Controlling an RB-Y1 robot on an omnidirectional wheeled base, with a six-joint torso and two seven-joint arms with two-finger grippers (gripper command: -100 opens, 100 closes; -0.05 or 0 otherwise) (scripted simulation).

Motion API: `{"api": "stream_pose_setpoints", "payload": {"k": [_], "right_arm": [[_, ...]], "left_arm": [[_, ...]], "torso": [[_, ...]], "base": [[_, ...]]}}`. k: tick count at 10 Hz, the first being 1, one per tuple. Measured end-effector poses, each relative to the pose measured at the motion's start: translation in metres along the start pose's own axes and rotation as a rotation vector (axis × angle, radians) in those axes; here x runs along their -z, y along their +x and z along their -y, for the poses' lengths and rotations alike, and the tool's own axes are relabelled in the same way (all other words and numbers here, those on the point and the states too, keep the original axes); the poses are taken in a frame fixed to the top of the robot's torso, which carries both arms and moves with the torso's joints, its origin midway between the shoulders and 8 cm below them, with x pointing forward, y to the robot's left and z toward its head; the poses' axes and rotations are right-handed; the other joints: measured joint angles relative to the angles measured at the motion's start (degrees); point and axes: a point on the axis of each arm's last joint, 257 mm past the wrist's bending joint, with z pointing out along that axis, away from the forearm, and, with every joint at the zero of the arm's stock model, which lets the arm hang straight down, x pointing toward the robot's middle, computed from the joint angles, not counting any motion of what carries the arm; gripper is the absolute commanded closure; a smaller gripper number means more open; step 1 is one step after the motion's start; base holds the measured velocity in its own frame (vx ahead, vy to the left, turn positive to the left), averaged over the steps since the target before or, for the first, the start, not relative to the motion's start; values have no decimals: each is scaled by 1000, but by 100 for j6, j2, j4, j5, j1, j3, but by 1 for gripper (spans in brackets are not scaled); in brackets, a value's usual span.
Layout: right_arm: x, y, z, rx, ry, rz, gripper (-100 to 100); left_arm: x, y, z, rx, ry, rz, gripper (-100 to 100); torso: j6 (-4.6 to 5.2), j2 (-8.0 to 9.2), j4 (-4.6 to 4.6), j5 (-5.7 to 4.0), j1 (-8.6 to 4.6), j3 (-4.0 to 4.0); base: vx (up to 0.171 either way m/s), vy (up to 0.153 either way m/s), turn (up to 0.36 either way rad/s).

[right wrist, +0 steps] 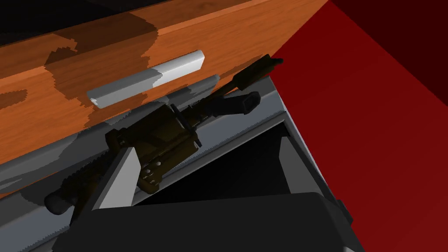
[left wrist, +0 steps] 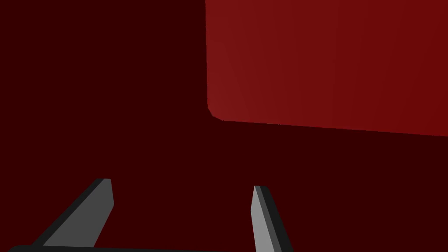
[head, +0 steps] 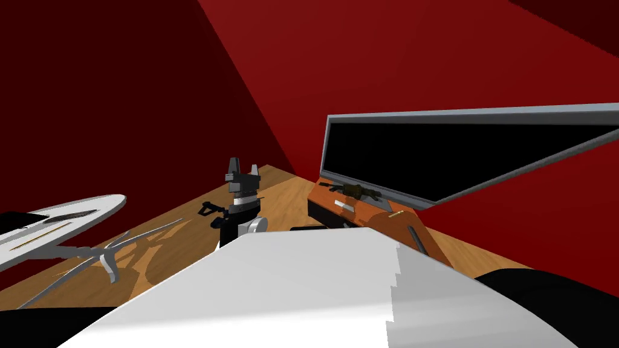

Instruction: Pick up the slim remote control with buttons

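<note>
Right gripper point(right wrist: 204, 146), nearest element: fingers spread wide, holding nothing. It is stationed over the back of the cabinet point(right wrist: 262, 39), low against the lower frame of the TV point(head: 423, 151).

One finger point(right wrist: 118, 183) stands in front of a dark rod-like object point(right wrist: 162, 140) that lies along the foot of the TV. Whether they touch cannot be told.

Just beyond the dark object lies the remote point(right wrist: 146, 78), a slim pale grey bar. It rests flat on the orange wood of the cabinet top, partly in shadow and free of both fingers. No buttons can be made out on it.

Left gripper point(left wrist: 181, 184): fingers apart and empty. In the head view it is raised above the wooden floor point(head: 284, 199), well to the left of the cabinet and facing the red wall point(left wrist: 328, 61). It is judged to be idle.

Far left of the head view is a white table point(head: 103, 205) on branching legs, well apart from the work.

Progress, as a judgement: the approach is nearly complete but the grasp has not begun.
- The fingers currently line up more with the dark object than with the remote.
- The gripper must shift past the dark object and straddle the remote across its narrow width.
- It must then close and lift.
- The dark object's closeness is the main risk of a wrong or fouled grip.
</note>
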Motion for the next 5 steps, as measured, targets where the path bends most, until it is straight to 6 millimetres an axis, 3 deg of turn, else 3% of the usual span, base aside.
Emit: {"api": "stream_pose_setpoints", "payload": {"k": [2,5], "right_arm": [[13,24,31,43,43,-69,-100],[34,58,56,94,91,-158,-100]], "left_arm": [[0,0,0,0,0,0,0],[0,0,0,0,0,0,0]], "torso": [[1,-2,-1,0,-4,-1],[3,-5,-1,1,1,-3]], "base": [[21,-38,350],[24,-38,334]]}}
